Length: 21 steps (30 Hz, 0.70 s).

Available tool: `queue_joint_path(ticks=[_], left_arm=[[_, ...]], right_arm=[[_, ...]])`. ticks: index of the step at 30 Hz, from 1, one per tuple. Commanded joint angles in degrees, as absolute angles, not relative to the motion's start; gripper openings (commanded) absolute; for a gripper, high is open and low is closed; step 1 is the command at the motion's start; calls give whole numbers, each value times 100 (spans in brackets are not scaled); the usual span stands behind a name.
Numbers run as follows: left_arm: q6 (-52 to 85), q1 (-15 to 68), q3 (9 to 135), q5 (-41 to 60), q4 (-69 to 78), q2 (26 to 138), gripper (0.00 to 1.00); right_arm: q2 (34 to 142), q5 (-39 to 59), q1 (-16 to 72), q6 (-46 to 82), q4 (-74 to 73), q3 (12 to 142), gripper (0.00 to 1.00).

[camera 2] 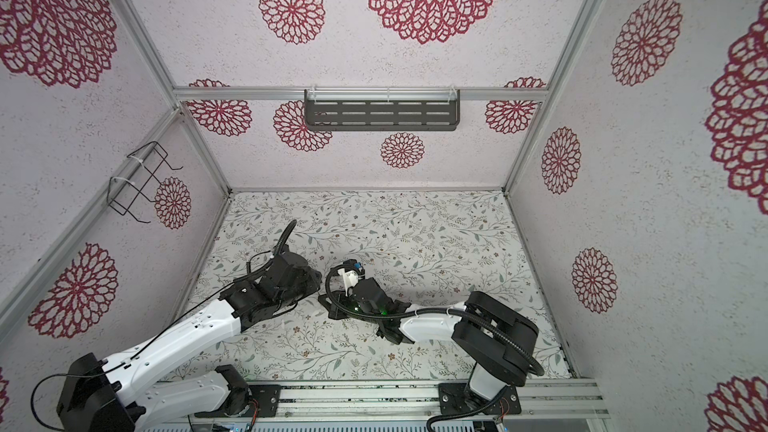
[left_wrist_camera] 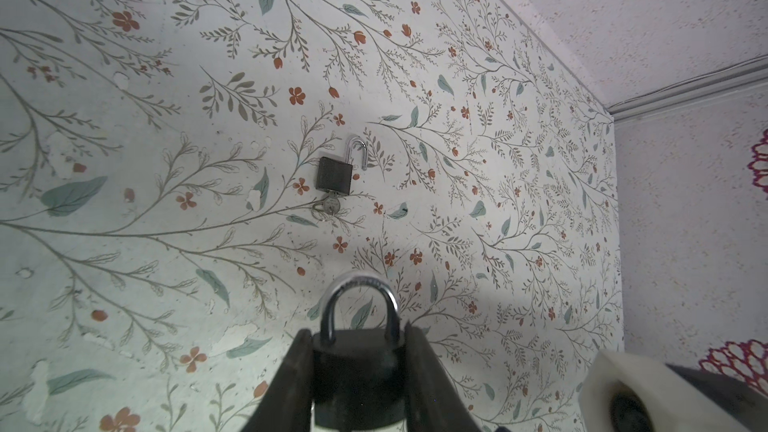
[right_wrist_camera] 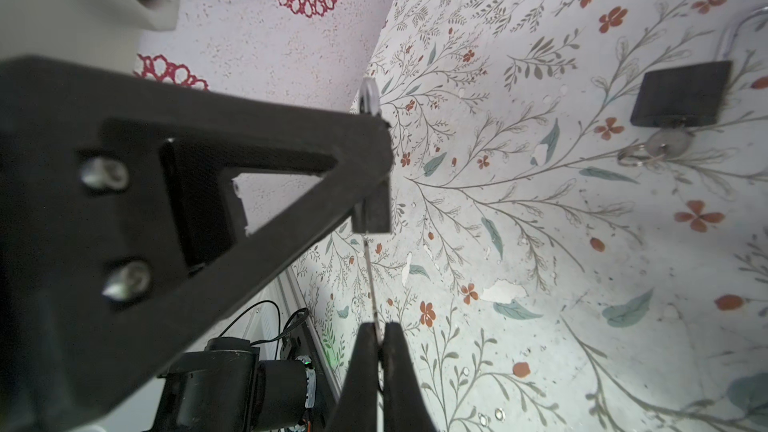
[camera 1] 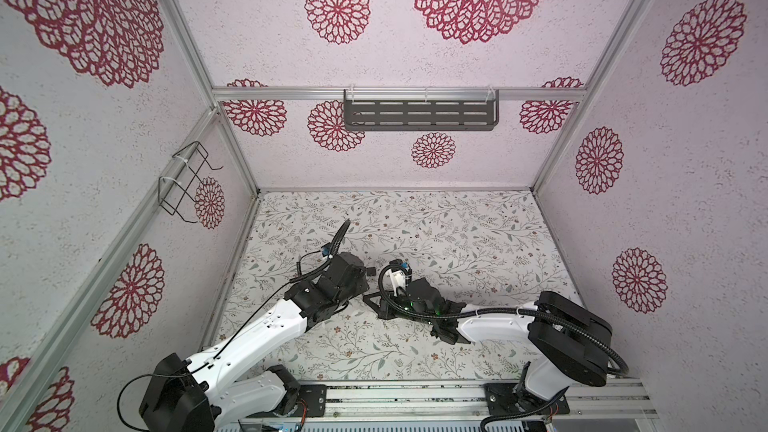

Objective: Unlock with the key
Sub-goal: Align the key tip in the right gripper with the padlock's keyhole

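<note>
The floral table (camera 1: 457, 234) lies beneath the padlock (left_wrist_camera: 358, 371) that I hold above it. My left pincer (left_wrist_camera: 357, 332) is partly closed, its fingers (left_wrist_camera: 299, 367) clamping the padlock's black body on both sides. The shackle (left_wrist_camera: 360, 284) is seated and points out past the tips. My right pincer (right_wrist_camera: 378, 328) is pinched tight on the key (right_wrist_camera: 370, 276), which meets the padlock's underside; how deep it sits I cannot tell. Beyond the held padlock's shackle end, well apart, a second padlock (left_wrist_camera: 334, 175) lies open on the table, its own key (left_wrist_camera: 331, 205) in it.
</note>
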State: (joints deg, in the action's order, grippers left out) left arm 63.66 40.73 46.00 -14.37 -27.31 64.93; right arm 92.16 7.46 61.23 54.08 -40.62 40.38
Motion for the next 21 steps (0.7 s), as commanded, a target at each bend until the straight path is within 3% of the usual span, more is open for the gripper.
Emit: queue_joint_path(ticks=[1,21], left_arm=[[6345,4113,4687,-1620,-2654,6361,0],[6305,4113,4632,-1588,-2681,6381,0]], right_arm=[[9082,582,6145,5337,-4112,4035,0],[8974,563,6110,5256,-4267,4158,0]])
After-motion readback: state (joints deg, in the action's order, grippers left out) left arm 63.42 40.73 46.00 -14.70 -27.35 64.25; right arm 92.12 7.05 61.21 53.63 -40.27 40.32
